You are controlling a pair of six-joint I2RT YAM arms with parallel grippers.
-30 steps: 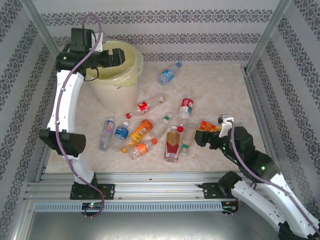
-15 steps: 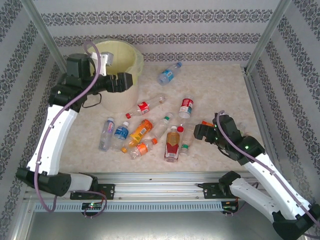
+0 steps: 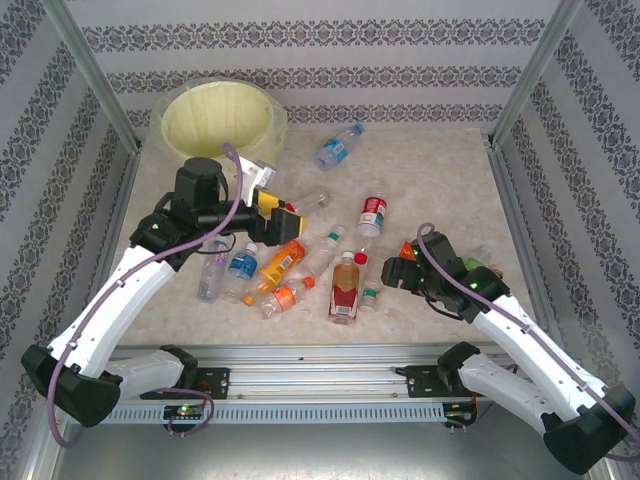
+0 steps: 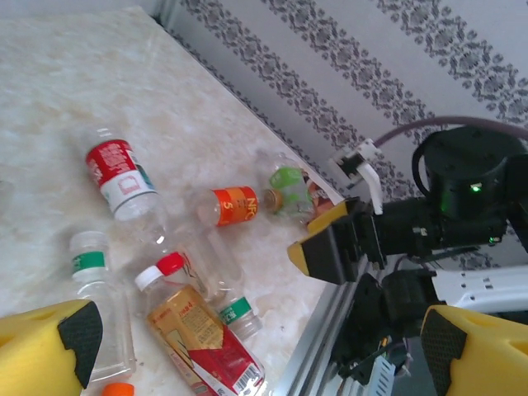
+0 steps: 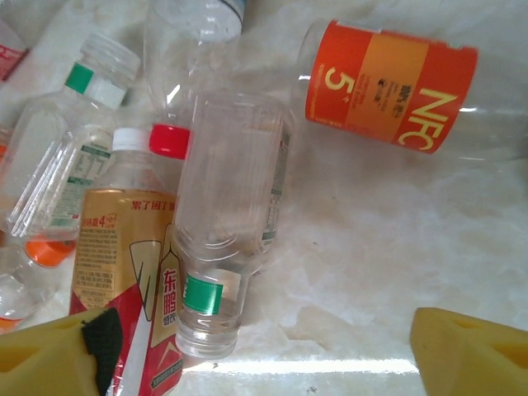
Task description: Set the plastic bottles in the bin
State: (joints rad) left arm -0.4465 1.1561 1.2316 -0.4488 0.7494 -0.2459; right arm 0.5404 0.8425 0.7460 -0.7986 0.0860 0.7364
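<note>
Clear green-banded bottle (image 5: pixel 224 239) | lies under right claw (image 5: pixel 260 330) | claw spread wide

Right wrist view first: the orange-label bottle (image 5: pixel 392 87) shows "NFC" in big yellow letters, with a "5°" beside it; the left wrist view catches that same label too, "NFC" and a "5" readable there; on to the gold-and-red bottle (image 5: pixel 124 289): Chinese characters, the large red ones look like "东鹏", and smaller red ones run across the gold with a "4" among them; its barcode shows in the left wrist view, digits too small; the red-label bottle (image 4: pixel 115 167) has print too blurred to read.
</note>
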